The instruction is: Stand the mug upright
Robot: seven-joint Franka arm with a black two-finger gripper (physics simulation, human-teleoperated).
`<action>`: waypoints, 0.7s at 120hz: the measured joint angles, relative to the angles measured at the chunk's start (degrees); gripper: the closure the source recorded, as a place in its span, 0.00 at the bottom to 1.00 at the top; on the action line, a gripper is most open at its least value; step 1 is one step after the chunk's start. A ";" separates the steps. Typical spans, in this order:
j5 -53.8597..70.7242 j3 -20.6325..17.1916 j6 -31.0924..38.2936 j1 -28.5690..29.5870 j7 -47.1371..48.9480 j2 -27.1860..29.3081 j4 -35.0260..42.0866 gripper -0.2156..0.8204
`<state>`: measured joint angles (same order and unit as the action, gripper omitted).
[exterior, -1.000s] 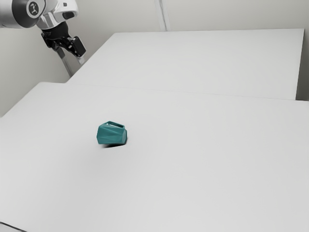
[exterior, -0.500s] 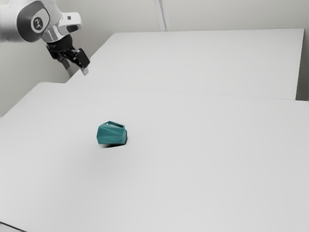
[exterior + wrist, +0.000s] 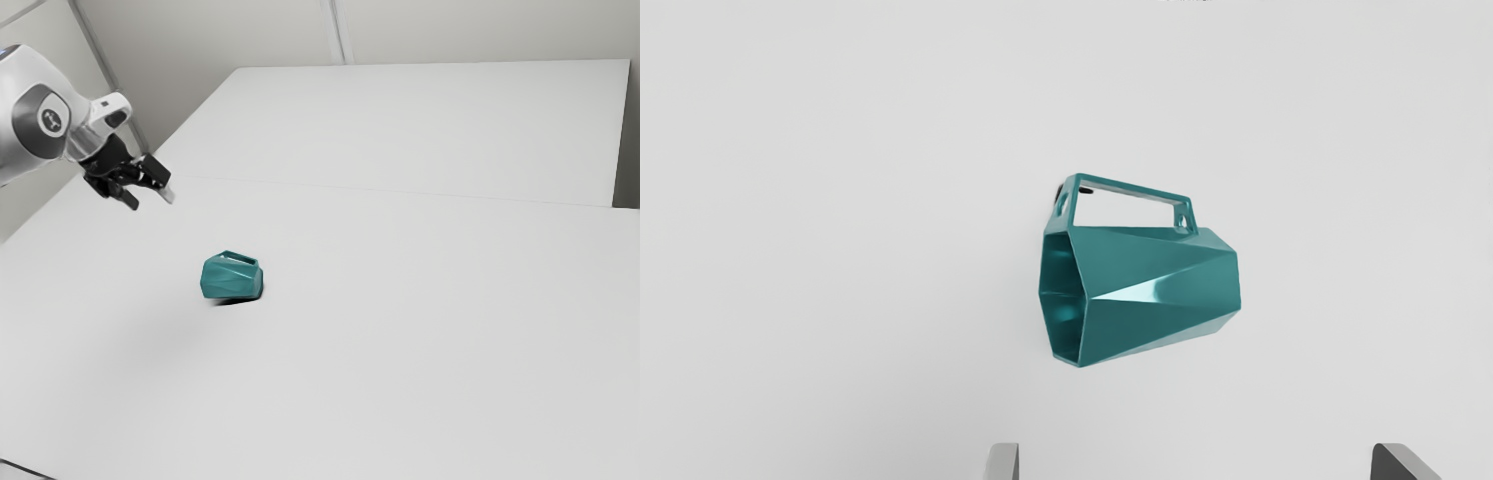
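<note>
My gripper (image 3: 148, 198) hangs above the table at the exterior view's left, higher than the teal faceted mug (image 3: 231, 277) and apart from it. The mug lies on its side on the white surface. In the wrist view the mug (image 3: 1153, 287) shows its dark hollow mouth at one end, its closed base at the other, and its angular handle along one side. The gripper (image 3: 1194, 460) has its two fingertips wide apart with nothing between them.
The mug rests on a white table (image 3: 400, 350). Behind it is another white surface (image 3: 430, 120), and a thin dark cable (image 3: 25, 469) lies at the exterior view's lower left corner.
My arm has come lower in the exterior view, and the hand has tilted, its fingers now nearer the mug's height. The mug has stayed where it was, on its side.
</note>
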<state>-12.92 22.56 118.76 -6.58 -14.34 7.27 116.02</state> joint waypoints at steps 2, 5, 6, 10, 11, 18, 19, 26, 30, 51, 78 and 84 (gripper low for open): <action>-1.24 0.43 0.52 0.01 -0.37 0.05 0.75 0.24; -3.16 1.10 1.24 -0.06 -0.96 0.21 1.78 0.24; -3.81 1.31 1.46 -0.06 -1.17 0.25 2.07 0.24; -6.39 2.08 2.26 -0.09 -2.05 0.34 3.03 0.24; -7.02 2.27 2.44 -0.10 -2.27 0.36 3.23 0.24; -11.02 3.87 3.52 -0.78 -3.97 0.40 4.45 0.24; -11.61 4.13 3.65 -0.93 -4.23 0.41 4.64 0.24; -15.64 5.69 4.40 -1.62 -6.29 0.38 6.03 0.23; -17.89 6.50 4.71 -1.84 -7.60 0.32 6.84 0.23; -25.24 9.27 3.79 -2.05 -13.71 0.20 8.61 0.23; -29.42 11.73 -0.46 -2.07 -20.00 -1.73 10.51 0.23; -30.91 12.08 -1.37 -1.98 -21.46 -3.02 10.65 0.23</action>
<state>-43.84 34.64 117.40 -8.56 -35.80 4.25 126.67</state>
